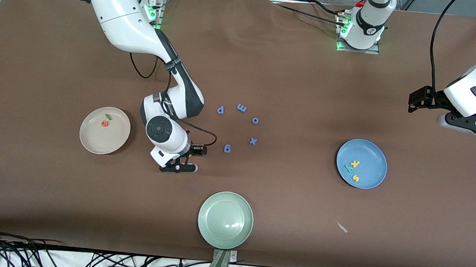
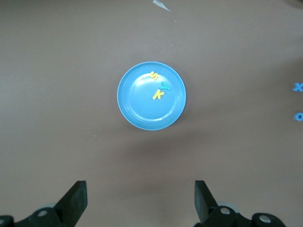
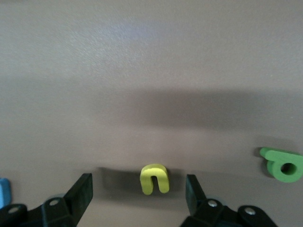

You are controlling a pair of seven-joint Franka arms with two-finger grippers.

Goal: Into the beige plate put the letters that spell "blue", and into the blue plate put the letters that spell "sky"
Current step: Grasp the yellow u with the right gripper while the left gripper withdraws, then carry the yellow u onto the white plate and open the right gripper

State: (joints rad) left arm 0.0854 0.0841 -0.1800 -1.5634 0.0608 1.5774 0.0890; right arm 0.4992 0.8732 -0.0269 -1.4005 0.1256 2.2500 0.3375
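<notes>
Two spread fingers of the right gripper [image 3: 137, 198] flank the yellow u [image 3: 154, 178] — small, arch-shaped foam — flat on the table [image 1: 292, 70] beside the green b [image 3: 282, 164]. The left gripper [image 2: 140, 201] waits open above the blue plate [image 2: 135, 113].

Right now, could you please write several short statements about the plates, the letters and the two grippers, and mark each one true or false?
1. The blue plate holds three letters. True.
2. The beige plate holds all four letters of "blue". False: only the orange e and the thin green l lie in it.
3. The yellow u lies on the table between the right gripper's open fingers. True.
4. The left gripper is shut on a letter. False: it is open and holds nothing.
5. The pale green plate contains the green b. False: it holds nothing.
</notes>
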